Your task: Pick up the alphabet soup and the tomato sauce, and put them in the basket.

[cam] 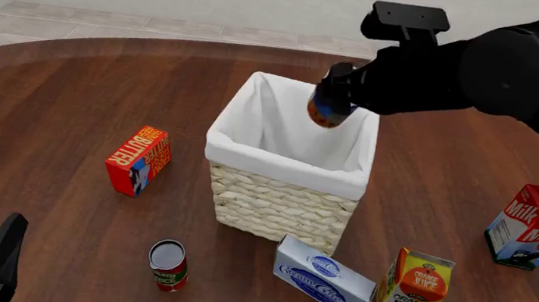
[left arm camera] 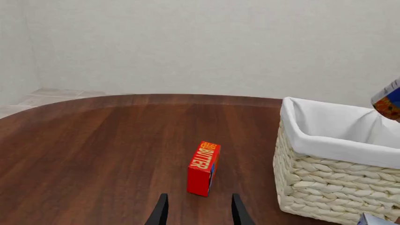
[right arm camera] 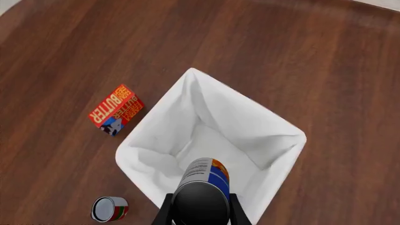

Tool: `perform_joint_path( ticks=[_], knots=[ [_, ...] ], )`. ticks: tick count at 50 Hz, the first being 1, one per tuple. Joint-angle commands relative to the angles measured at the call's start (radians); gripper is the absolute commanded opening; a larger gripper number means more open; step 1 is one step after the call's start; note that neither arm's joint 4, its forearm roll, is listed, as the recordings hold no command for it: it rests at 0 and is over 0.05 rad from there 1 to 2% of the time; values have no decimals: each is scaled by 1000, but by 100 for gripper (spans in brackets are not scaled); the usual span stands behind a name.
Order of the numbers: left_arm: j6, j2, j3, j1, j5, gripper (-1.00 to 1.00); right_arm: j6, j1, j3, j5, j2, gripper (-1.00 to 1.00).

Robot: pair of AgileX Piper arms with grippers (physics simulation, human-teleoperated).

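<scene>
Metal can: alphabet soup, rigid, smooth, likely slippery; held by its sides in right tool, clamped, over basket opening.
Tomato sauce: upright on surface, near basket's front corner; short, stiff, prob. heavy for its size; grip mid-body across the sides.
Left tool: open, empty, facing butter box.

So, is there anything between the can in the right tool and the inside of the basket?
Nothing visible. The right tool holds the alphabet soup can tilted over the open basket, near its far right rim. The right wrist view shows only bare white lining below the can. The tomato sauce stands on the table outside.
</scene>
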Motion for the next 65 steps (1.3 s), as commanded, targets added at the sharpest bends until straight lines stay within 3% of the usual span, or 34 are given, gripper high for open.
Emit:
perform_joint_path(
  ticks=[1, 65],
  knots=[
    [-4, 0, 0, 0, -1, 100, 24, 20, 7, -29, 20, -100],
    [-29, 0, 1, 5, 3, 100, 10, 13, 51, -150, 191, -100]
  ],
)
